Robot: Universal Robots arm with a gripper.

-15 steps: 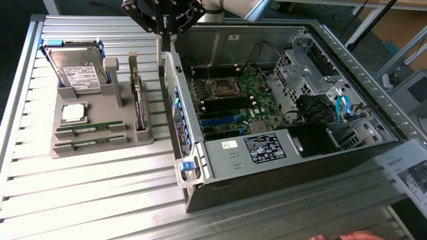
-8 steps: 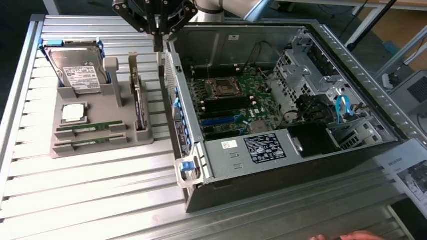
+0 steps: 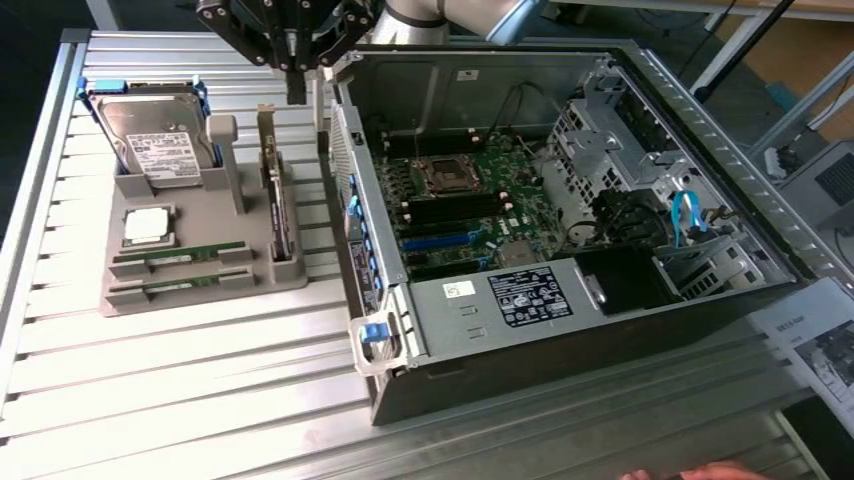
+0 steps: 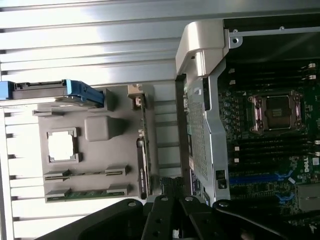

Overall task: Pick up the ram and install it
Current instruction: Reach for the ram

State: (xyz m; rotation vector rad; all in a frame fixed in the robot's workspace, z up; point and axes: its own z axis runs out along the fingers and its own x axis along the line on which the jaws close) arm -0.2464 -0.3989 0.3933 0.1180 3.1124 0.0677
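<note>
Two sticks: the ram point(image 3: 180, 253) sits in the two front slots of the grey holder point(image 3: 200, 228), in the lower left part of the exterior view. One stick is just beside the other, and neither is lifted.
Jaws: pressed together, pinching nothing.
Gripper point(image 3: 296, 95): hangs at the upper edge of the exterior view, over the gap between the holder and the open computer case point(image 3: 601, 345), well apart from the ram.
Nearest to gripper: the upright expansion card point(image 3: 278, 215) at the holder's side and the case's rear wall, both lower in the frame.
Other holder contents: a hard drive point(image 3: 154, 135) at the far end, and a square silver processor point(image 3: 147, 225) between the drive and the ram.
Motherboard point(image 3: 501, 165): exposed inside the case. It has a processor socket point(image 3: 445, 178) with long dark slots beside it, probably the ram's seat.
Desk point(image 3: 200, 380): slatted metal, carrying the holder and the case.
Step in hand: judged to be the approach before the pick, since nothing is grasped.
Next move calls for: jaws spread, lined up across the thin board and brought down squarely over one stick, clear of its neighbour.
Hand point(image 3: 694, 472): a person's fingertips at the lower edge, well apart from the work.
</note>
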